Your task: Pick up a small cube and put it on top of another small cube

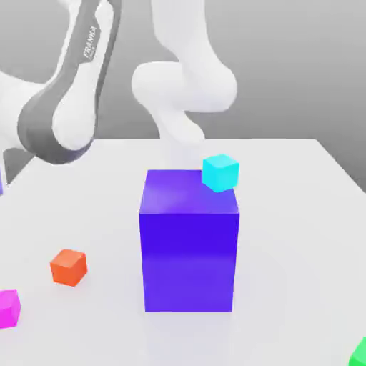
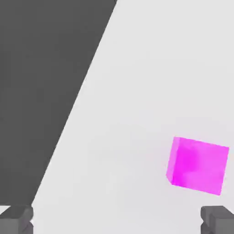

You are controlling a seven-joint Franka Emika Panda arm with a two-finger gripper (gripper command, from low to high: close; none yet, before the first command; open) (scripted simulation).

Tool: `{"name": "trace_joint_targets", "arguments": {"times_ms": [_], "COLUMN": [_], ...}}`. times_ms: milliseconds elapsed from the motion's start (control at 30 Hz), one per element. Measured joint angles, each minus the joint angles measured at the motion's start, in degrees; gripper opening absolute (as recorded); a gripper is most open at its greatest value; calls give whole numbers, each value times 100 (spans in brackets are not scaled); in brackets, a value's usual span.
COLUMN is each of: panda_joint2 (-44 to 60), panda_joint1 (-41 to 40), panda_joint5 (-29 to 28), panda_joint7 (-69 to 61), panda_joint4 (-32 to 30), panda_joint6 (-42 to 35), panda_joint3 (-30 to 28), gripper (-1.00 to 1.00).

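While the pincer (image 2: 116, 219) gapes released: small magenta cube (image 2: 197, 165) ahead, nearer one finger (image 2: 218, 218).

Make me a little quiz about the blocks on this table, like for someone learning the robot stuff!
1. True or false: the pink cube is stacked on the orange cube.
2. Which block is biggest? A) light-blue cube B) blue block C) orange cube
3. Fill in: in the hand view, the claw's two fingers stand far apart, so the claw is ____.

Key: 1 false, both sit on the table. 2 B. 3 open.
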Motion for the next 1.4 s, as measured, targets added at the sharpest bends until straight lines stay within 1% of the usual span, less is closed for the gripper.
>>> {"name": "trace_joint_targets", "arguments": {"times_ms": [67,167,200,433,567,600,933,1400], "panda_joint2": [421,1044,1232,1270,576,450,409,573], "panda_joint1": [-129,-374,-455,-473,-257,-183,758,2203], "panda_joint5": [147,431,516,530,155,45,-911,-2059], "panda_joint7": [59,-103,-164,-171,106,76,-1821,-4698], "panda_joint4": [23,149,193,201,33,24,486,1158], "panda_joint6": [190,627,768,801,286,175,-274,-897], "panda_joint3": [-16,241,338,357,62,70,1391,3254], "gripper": [0,0,-100,-100,-100,-100,-100,-100]}}
